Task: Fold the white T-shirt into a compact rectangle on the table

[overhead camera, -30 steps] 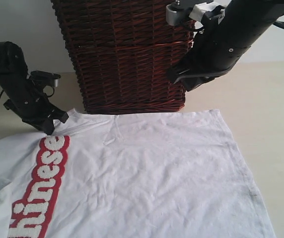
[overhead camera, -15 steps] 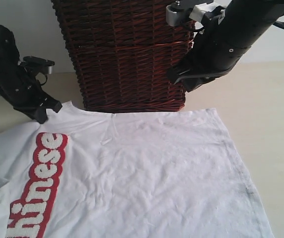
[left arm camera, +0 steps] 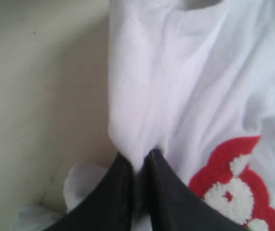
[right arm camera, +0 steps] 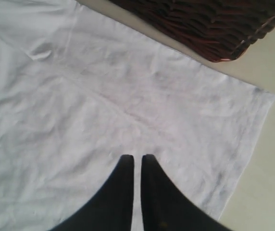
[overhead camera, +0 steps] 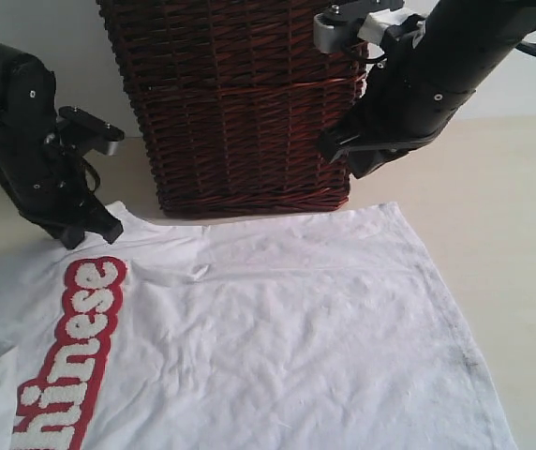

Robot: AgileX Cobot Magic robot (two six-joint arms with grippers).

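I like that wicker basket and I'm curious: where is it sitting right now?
In the exterior view the wicker basket stands at the top centre, on the table, right behind the far edge of the white T-shirt.

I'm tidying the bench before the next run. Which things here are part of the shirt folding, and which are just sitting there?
In the job:
white T-shirt, spread flat
table under it
left gripper, pinching a fold of the shirt
right gripper, shut above the shirt, holding nothing

Just there:
wicker basket, standing at the shirt's far edge
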